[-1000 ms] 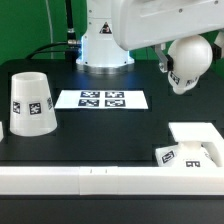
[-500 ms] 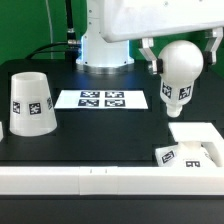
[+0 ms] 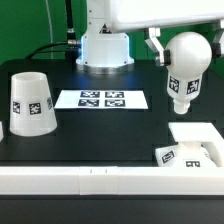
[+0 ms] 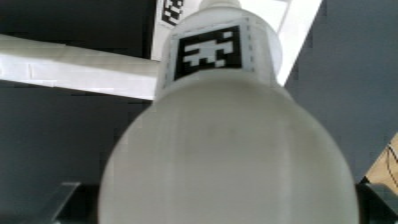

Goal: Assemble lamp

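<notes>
My gripper [image 3: 185, 45] is shut on the white ball bulb [image 3: 188, 62] and holds it in the air at the exterior view's right, neck pointing down, a marker on the neck. The bulb hangs above and behind the low square base [image 3: 192, 146], which lies at the front right against the white rail. In the wrist view the bulb [image 4: 222, 140] fills the frame, with dark fingers [image 4: 50, 205] at both sides of it. The tapered shade [image 3: 31, 102] stands wide end down at the left.
The marker board [image 3: 101, 100] lies flat in the middle of the black table. A white rail [image 3: 90, 179] runs along the front edge. The robot's white pedestal [image 3: 105, 48] stands at the back centre.
The bulb has turned from tilted to neck straight down, still in my grip.
</notes>
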Tool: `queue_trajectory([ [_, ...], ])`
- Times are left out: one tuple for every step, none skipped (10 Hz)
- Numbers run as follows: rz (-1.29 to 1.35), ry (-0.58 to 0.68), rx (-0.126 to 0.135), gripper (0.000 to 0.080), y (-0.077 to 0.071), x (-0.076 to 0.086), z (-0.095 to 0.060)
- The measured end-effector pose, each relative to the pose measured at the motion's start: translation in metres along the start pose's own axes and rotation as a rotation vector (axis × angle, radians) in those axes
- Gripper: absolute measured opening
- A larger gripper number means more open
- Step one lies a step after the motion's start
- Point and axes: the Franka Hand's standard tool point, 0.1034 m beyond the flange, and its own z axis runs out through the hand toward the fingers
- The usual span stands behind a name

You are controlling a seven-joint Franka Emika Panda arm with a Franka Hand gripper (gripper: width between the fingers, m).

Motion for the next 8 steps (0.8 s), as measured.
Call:
queue_trajectory([
  [-0.037,0.020,-0.013,0.0577,-0.006,0.003,0.000],
  [-0.076,0.021,-0.015,0.0577,-0.007,0.004,0.000],
  [-0.078,0.023,-0.015,0.0577,-0.007,0.005,0.000],
  [-0.075,0.024,-0.015,0.0577,-0.006,0.005,0.001],
  [-0.073,0.048,-0.021,0.0577,-0.005,0.006,0.001],
  [-0.073,0.044,-0.021,0.0577,-0.005,0.005,0.002],
  [-0.074,0.062,-0.025,0.0577,-0.005,0.007,0.002],
  [-0.083,0.178,-0.053,0.0577,-0.003,0.014,0.002],
])
